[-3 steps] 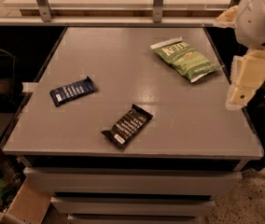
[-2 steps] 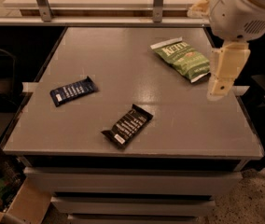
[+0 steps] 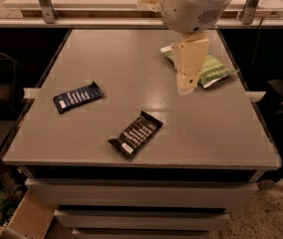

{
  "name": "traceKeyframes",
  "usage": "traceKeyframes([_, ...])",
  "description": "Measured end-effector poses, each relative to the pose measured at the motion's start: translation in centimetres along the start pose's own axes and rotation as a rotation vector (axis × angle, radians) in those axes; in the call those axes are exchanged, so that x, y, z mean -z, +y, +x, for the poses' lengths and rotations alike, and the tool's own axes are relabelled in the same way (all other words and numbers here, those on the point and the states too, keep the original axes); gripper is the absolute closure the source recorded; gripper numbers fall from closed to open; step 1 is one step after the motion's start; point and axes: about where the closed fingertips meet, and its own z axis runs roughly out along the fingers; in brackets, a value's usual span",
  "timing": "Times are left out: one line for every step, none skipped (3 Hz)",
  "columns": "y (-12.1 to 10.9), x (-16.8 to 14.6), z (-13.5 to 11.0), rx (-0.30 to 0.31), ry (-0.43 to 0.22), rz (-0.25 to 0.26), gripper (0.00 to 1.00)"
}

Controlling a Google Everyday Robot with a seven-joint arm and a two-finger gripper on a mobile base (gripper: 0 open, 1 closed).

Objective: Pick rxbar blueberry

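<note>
The rxbar blueberry (image 3: 77, 96), a flat navy-blue bar with white lettering, lies at the left of the grey table (image 3: 131, 54). My gripper (image 3: 187, 76) hangs from the white arm above the table's right-centre, in front of the green chip bag (image 3: 215, 69). It is well to the right of the blue bar and holds nothing that I can see.
A black bar wrapper (image 3: 135, 134) lies near the table's front centre. The green chip bag is partly hidden behind the gripper at the back right. A shelf with metal posts (image 3: 44, 3) runs behind the table. A cardboard box (image 3: 17, 218) sits on the floor at lower left.
The arm and gripper have swung left from the table's right edge to over the right-centre, now covering part of the chip bag. The bars have not moved.
</note>
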Motion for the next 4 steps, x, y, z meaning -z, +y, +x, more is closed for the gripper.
traceKeyframes([0.0, 0.0, 0.0, 0.000, 0.000, 0.000, 0.00])
traceKeyframes([-1.0, -1.5, -0.7, 0.035, -0.009, -0.019, 0.00])
traceKeyframes([-2.4, -4.7, -1.8, 0.082, -0.017, -0.081, 0.00])
traceKeyframes([-3.4, -8.4, -3.4, 0.134, -0.045, -0.162, 0.00])
